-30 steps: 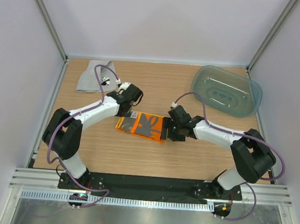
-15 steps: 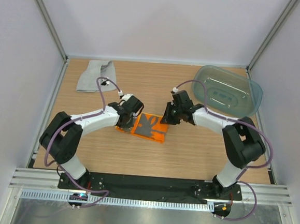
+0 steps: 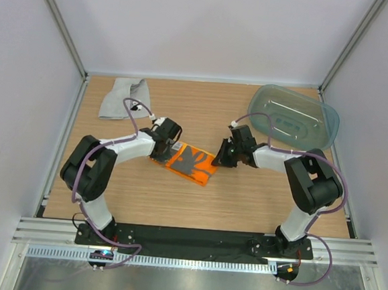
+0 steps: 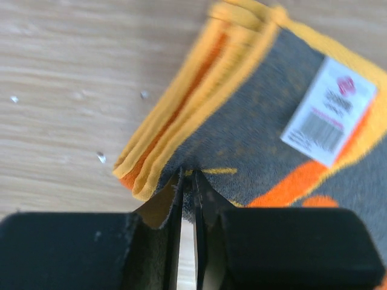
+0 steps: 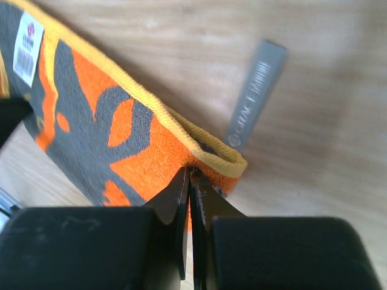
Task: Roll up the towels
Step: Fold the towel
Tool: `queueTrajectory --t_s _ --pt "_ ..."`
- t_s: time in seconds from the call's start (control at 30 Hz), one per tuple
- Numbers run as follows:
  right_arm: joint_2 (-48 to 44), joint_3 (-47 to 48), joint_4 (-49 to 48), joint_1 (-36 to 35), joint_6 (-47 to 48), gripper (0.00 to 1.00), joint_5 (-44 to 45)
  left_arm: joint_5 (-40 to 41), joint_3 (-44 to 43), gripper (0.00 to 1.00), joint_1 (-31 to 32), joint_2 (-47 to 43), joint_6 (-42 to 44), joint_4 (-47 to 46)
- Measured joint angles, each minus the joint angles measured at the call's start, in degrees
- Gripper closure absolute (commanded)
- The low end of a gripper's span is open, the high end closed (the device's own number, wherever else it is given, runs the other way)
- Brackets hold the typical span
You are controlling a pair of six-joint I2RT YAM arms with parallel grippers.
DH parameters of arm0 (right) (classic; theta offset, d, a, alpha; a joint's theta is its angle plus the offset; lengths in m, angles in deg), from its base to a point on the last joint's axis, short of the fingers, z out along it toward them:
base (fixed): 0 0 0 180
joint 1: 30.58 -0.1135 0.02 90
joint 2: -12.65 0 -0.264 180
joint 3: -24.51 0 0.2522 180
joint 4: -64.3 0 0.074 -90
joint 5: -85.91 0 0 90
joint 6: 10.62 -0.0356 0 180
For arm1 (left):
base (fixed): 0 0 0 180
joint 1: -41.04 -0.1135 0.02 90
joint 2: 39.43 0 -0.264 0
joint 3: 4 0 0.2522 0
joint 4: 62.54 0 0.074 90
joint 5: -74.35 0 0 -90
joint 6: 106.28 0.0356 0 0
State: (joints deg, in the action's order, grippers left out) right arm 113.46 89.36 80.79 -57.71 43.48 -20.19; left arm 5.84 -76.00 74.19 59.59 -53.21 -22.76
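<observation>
Pale wood-grain board forms the table top, which is closed in by plain white walls. Near the middle of the board the orange towel is laid flat as a folded rectangle, its long axis running from ten to four o'clock. A soft, short-piled weave is seen on it, bright orange with a dark grey pattern and a yellow hemmed border. A white printed label is stitched near its ten o'clock end, and a narrow grey hanging tab lies on the wood just beside its two o'clock corner.

The stacked yellow edges at the ten o'clock end are nipped by the left gripper, whose black jaws are drawn almost together on the cloth. The hemmed two o'clock corner is pinched by the right gripper, its jaws pressed tight on the fabric.

The grey towel, plain and loosely crumpled, is left at eleven o'clock, well apart from both arms. A translucent blue-green plastic tub with rounded corners is set at one o'clock.
</observation>
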Motion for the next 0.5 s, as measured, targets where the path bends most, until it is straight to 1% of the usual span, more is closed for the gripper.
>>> queueTrajectory --t_s 0.07,0.13,0.17,0.2,0.23,0.27,0.3,0.4,0.5 --pt "-1.99 -2.73 -0.63 -0.13 -0.76 0.92 -0.35 -0.39 -1.2 0.9 -1.68 0.96 0.48 -0.42" --pt "-3.63 -4.63 -0.94 -0.42 -1.11 0.86 -0.57 -0.61 -2.58 0.9 -2.84 1.88 1.29 -0.37" --pt "-4.28 -5.18 -0.68 -0.61 -1.05 0.74 -0.55 -0.59 -3.13 0.9 -3.19 2.25 1.49 -0.37" --pt "-4.74 -5.33 -0.13 -0.76 -0.92 0.66 -0.5 -0.59 -3.56 0.89 -3.48 2.54 1.62 -0.33" --pt "-5.09 -5.29 0.15 -0.81 -0.55 0.6 -0.55 -0.59 -3.74 0.87 -3.63 2.64 1.64 -0.33" --pt "-5.55 -4.83 1.05 -0.9 -0.02 0.51 -0.42 -0.59 -3.76 0.85 -3.67 2.6 1.66 -0.22" --pt "-5.92 -4.22 2.27 -0.94 0.48 0.47 -0.24 -0.52 -3.76 0.83 -3.65 2.56 1.64 -0.07" --pt "-7.13 -2.01 6.32 -0.87 2.23 0.44 0.7 -0.02 -3.74 0.69 -3.37 1.53 1.88 1.16" --pt "-10.05 -0.35 10.78 -0.87 3.3 0.43 2.38 1.29 -3.56 0.61 -2.49 -2.73 2.69 3.52"
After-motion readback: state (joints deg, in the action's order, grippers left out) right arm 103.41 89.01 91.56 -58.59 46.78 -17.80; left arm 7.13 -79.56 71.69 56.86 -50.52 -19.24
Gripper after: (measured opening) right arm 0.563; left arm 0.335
